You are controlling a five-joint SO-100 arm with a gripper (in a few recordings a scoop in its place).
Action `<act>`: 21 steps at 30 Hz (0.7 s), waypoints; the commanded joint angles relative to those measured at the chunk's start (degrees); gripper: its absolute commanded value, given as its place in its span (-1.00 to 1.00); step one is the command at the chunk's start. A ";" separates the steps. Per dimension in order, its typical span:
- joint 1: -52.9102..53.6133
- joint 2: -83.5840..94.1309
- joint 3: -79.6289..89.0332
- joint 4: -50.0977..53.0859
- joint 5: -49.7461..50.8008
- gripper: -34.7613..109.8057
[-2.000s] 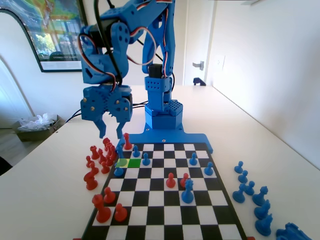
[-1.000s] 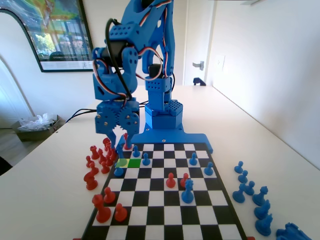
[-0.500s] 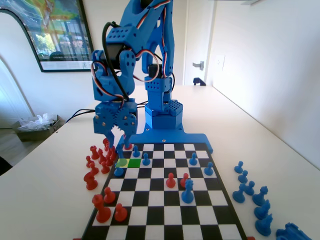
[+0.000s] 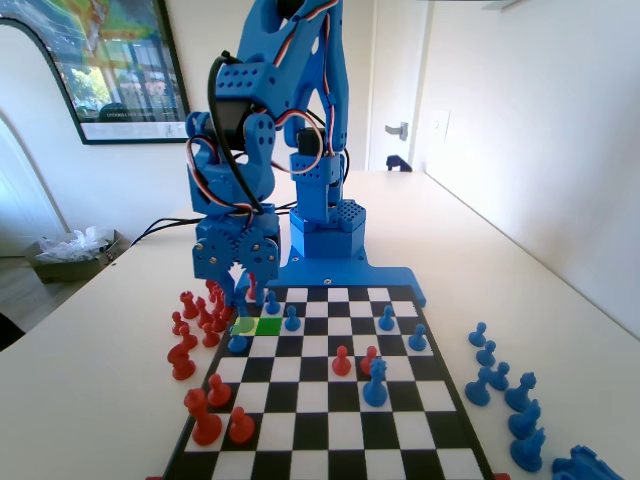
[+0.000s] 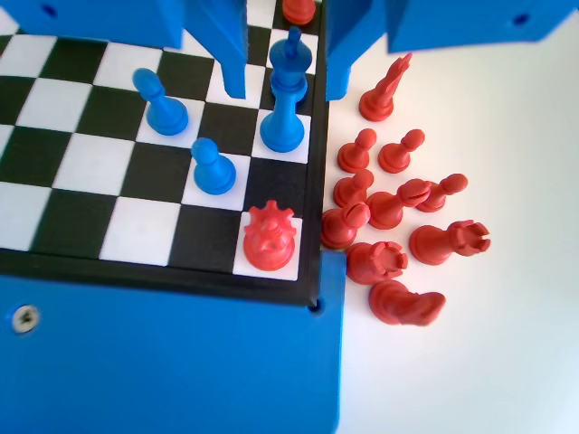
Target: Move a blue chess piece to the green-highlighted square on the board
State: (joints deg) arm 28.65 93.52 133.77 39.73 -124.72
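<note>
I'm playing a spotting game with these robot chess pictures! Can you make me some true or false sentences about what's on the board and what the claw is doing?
1. The gripper is open, one jaw on each side of a tall blue piece. True.
2. The gripper is already lifting a small blue pawn. False: nothing is held; the pawns stand on the board.
3. A pile of red pieces lies on the table beside the board. True.
4. A red piece stands on the green-highlighted square. False: that square is bare.
5. A red piece with a spiky crown stands on a corner square. True.
</note>
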 commanded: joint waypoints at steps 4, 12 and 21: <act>1.58 -0.09 -3.78 0.18 -1.58 -0.35; 1.67 -0.88 -3.25 -1.93 -2.02 -0.37; 1.05 -1.14 -0.09 -6.86 -2.46 -0.48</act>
State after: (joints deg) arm 29.27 91.41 133.07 34.45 -126.74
